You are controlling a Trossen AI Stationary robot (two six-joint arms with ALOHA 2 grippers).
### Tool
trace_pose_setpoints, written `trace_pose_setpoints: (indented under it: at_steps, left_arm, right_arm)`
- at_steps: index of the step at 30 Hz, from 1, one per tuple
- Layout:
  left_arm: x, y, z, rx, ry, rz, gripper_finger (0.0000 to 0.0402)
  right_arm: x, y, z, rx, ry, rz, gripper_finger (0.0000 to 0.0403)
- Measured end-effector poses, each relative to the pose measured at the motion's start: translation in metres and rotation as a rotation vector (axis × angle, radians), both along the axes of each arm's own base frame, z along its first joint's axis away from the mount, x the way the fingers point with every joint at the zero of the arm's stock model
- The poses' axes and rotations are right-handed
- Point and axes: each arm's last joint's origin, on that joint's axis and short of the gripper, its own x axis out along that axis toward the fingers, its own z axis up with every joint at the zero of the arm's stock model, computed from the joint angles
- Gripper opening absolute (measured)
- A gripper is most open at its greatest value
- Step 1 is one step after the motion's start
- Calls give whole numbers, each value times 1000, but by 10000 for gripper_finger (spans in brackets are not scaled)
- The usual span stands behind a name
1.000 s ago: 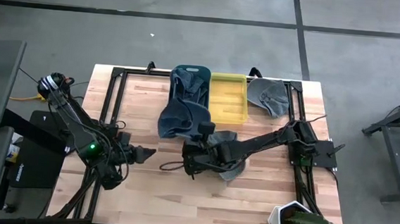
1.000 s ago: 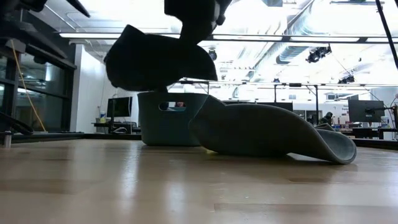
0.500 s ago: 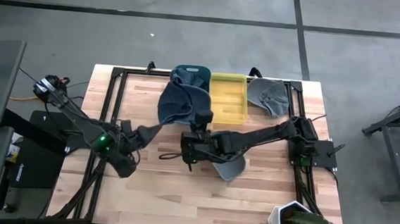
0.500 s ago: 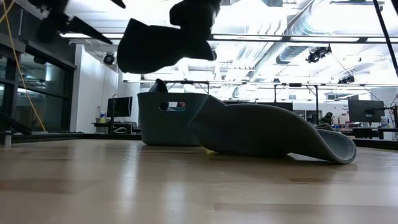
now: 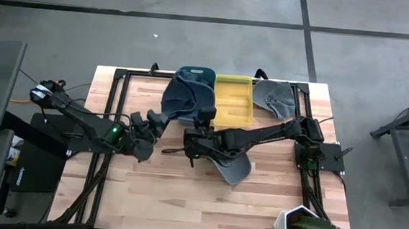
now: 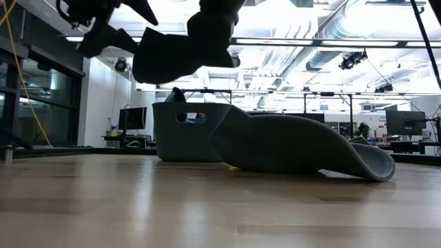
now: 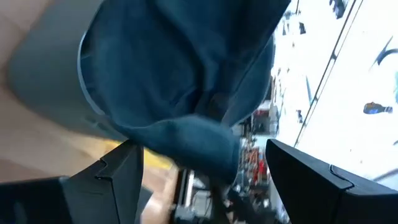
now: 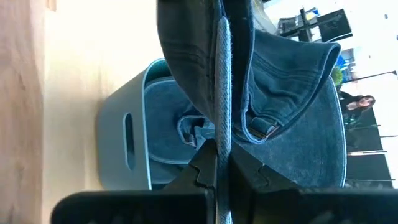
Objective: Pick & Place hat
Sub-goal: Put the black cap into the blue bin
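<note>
1. The right gripper (image 5: 194, 137) hung above the middle of the wooden table (image 5: 148, 197), its fingers (image 8: 205, 171) pinched tight on the edge of a dark blue hat (image 5: 179, 100).
2. That hat (image 6: 176, 55) was lifted clear of the tabletop; from the pinch it spread away toward the far side of the table and hung clear above the near rim of the teal bin (image 5: 201, 78).
3. In the right wrist view the hat's (image 8: 273, 81) brim and its strap with a small buckle showed straight ahead of the closed fingers, with the teal bin (image 8: 124, 143) beyond.
4. The left gripper (image 5: 159, 120) was raised just beside the held hat, on the side away from the right gripper, its fingers (image 7: 118, 180) spread wide, with the hat's (image 7: 180, 81) cloth hanging ahead of them.
5. A second grey hat (image 5: 233, 167) lay flat on the table under the right arm, behind its gripper.
6. A yellow bin (image 5: 233, 102) stood touching the teal bin, on the right arm's side.
7. A third grey hat (image 5: 274, 98) lay beyond the yellow bin, near the table's far corner.
</note>
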Motion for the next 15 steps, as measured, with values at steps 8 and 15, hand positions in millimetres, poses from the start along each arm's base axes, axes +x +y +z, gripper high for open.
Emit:
trace_pose_setpoints:
  at_steps: [8,15]
  left_arm:
    - [8,20,2,-35,-24,60,280]
    - [17,28,8,-62,-43,18,280]
  right_arm:
    - [5,1,4,-27,-6,42,5]
    - [10,2,8,-41,-31,82,5]
